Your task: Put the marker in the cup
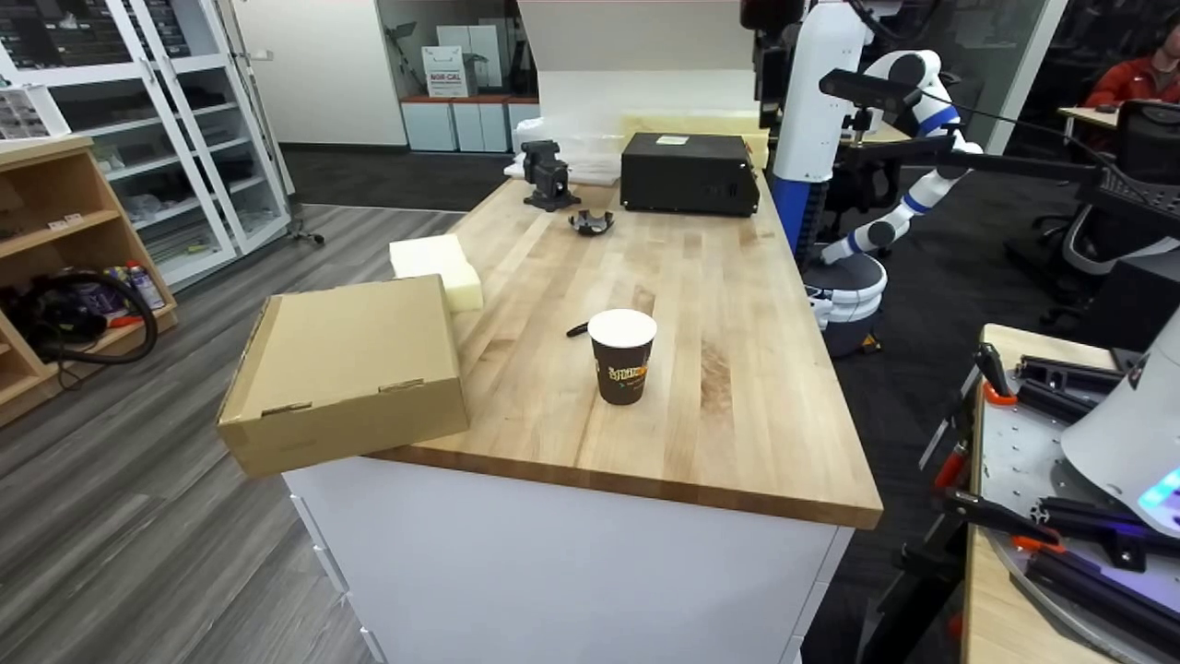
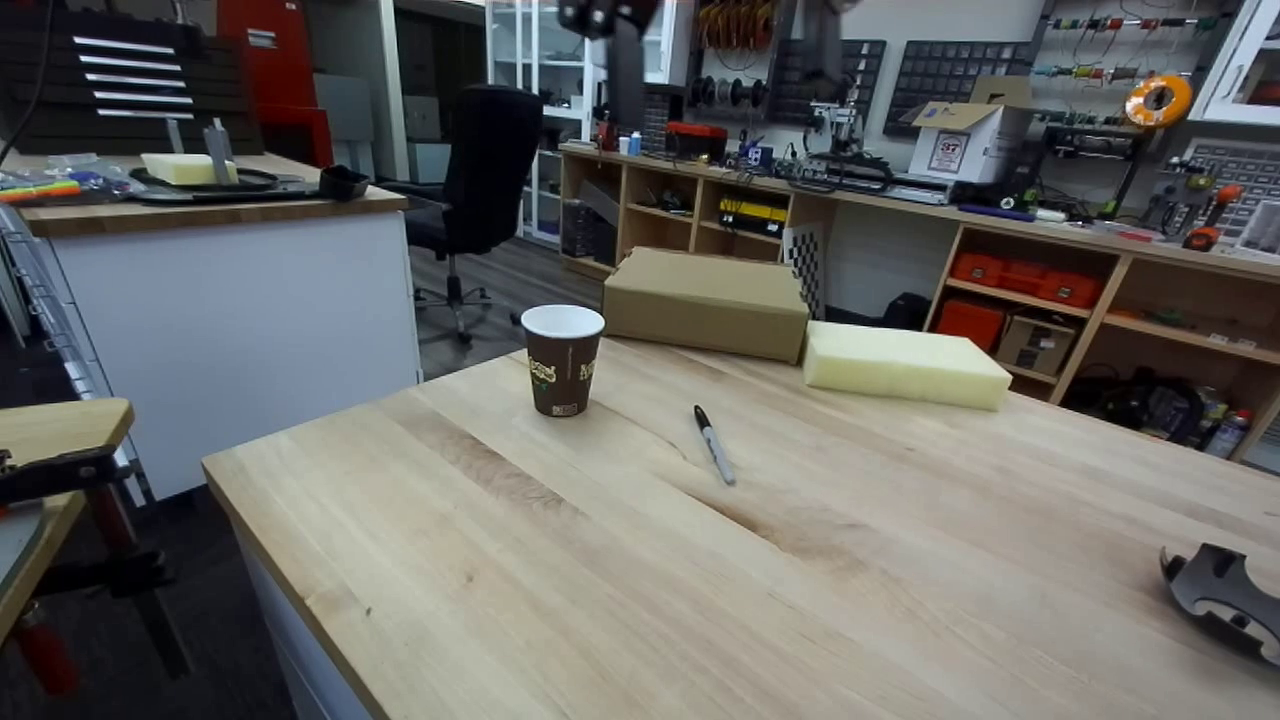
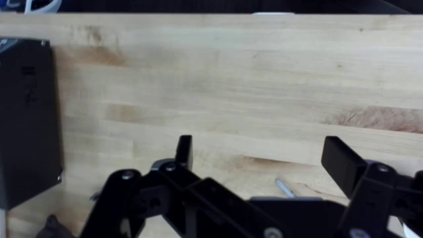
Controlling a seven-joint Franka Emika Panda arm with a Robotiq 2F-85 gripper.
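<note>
Black two-fingered gripper (image 3: 261,154), held above a wooden table (image 3: 214,82); fingers (image 3: 342,165) spread wide, tabletop showing between them in the wrist view; the same fingers, blurred, at the top of an exterior view; marker (image 2: 716,450), grey-barrelled with a black cap, lying on the table, apart from the gripper; in the wrist view part of the grey barrel shows, the rest hidden behind the gripper; cup (image 2: 563,375), paper, dark brown with printed lettering, white inside, standing upright on the table near the marker, the two apart; in an exterior view the cup hides part of the marker; cardboard box (image 1: 350,360), tan, closed, jutting past the table's edge; foam block (image 2: 905,368), pale yellow, lying just beside the box, contact uncertain; curved bracket (image 1: 590,223), dark, well apart from the cup; black case (image 1: 687,175), toward the far end of the table in an exterior view and at the left of the wrist view; dark fixture (image 1: 548,175) near the case, too small to identify; beyond the table, white robot arm (image 1: 931,189) with blue bands; black swivel chair (image 2: 490,170); wooden shelf unit (image 1: 60,180).
</note>
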